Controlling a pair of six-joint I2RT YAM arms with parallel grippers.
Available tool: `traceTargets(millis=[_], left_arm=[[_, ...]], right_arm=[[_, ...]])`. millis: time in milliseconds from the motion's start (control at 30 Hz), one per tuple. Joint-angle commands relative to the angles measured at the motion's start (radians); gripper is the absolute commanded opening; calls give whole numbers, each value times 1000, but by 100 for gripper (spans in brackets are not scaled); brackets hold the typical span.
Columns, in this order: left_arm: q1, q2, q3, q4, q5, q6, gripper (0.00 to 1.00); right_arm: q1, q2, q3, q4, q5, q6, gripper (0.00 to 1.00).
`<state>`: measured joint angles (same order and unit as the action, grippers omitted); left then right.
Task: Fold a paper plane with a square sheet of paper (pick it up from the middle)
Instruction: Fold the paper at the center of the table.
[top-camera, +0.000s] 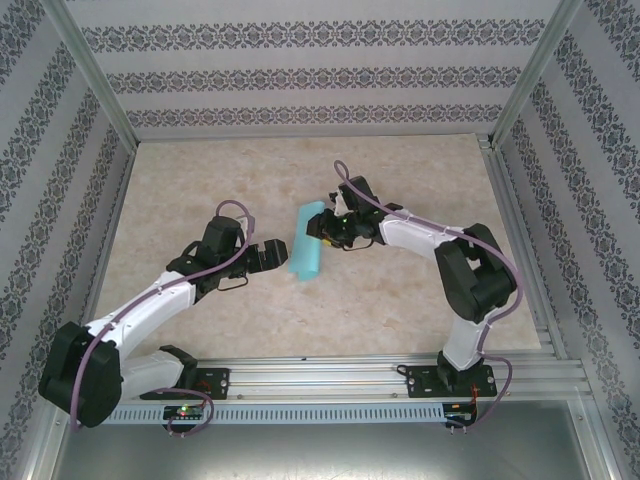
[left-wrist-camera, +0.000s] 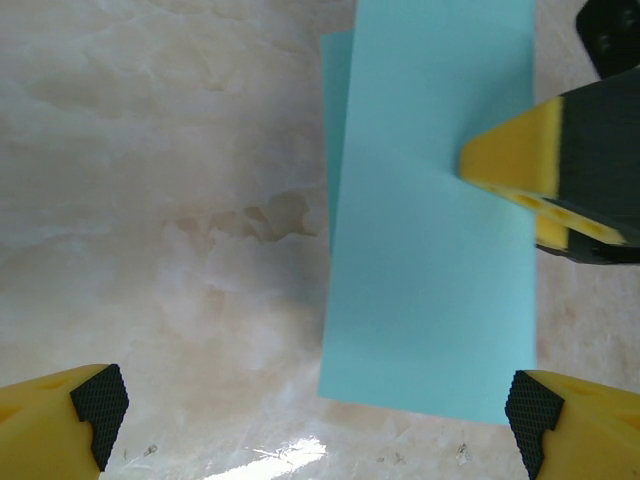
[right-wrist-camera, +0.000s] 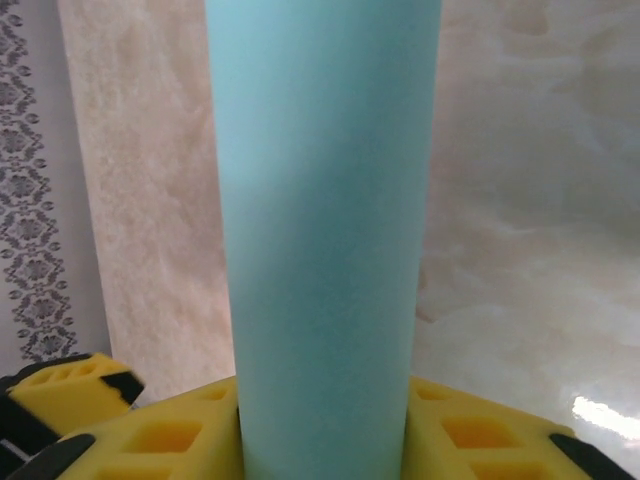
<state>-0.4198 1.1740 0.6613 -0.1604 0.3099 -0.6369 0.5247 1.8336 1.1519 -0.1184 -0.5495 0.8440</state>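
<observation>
Looking down from above, we see the square sheet of paper (top-camera: 305, 242) doubled over into a long strip near the middle of the surface (top-camera: 200, 180), between the two arms. The right tool (top-camera: 328, 232) pinches the strip along its long edge, with one yellow finger (left-wrist-camera: 515, 150) lying on top of the paper. The left tool (top-camera: 272, 257) sits just beside the strip's other long edge, its fingers spread wide with nothing between them.
</observation>
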Motion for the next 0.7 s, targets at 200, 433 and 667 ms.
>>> traceTargets(millis=[200, 433, 667], left_arm=[[-13, 114, 61, 42, 84, 2, 100], [-13, 158, 73, 52, 118, 8, 100], [-13, 160, 71, 52, 115, 11, 100]], right_arm=[[-37, 33, -34, -77, 13, -75, 51], [-72, 8, -32, -185, 52, -133, 59], [-72, -2, -22, -272, 105, -168, 60]])
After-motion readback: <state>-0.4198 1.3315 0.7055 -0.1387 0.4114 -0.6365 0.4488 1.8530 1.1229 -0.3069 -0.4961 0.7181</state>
